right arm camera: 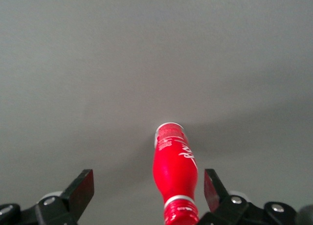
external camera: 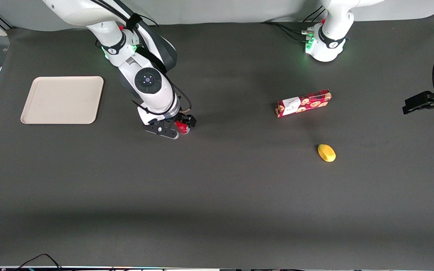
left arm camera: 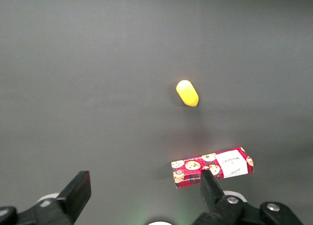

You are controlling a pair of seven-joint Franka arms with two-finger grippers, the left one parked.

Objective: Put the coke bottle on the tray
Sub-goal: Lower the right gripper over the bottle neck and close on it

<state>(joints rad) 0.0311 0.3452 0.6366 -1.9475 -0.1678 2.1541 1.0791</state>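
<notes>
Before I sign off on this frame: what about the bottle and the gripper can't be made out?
- Coke bottle, front view: mostly hidden by the gripper; only a red patch shows.
- Coke bottle, right wrist view: cap end cut off by the picture's edge.
- Contact: the fingers stand open above the bottle, which still lies on the table.

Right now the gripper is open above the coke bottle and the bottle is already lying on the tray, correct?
Not quite. The gripper is open above the coke bottle, but the bottle lies on the dark table, not on the tray. The front view shows the tray bare, off toward the working arm's end of the table, apart from the gripper.
</notes>
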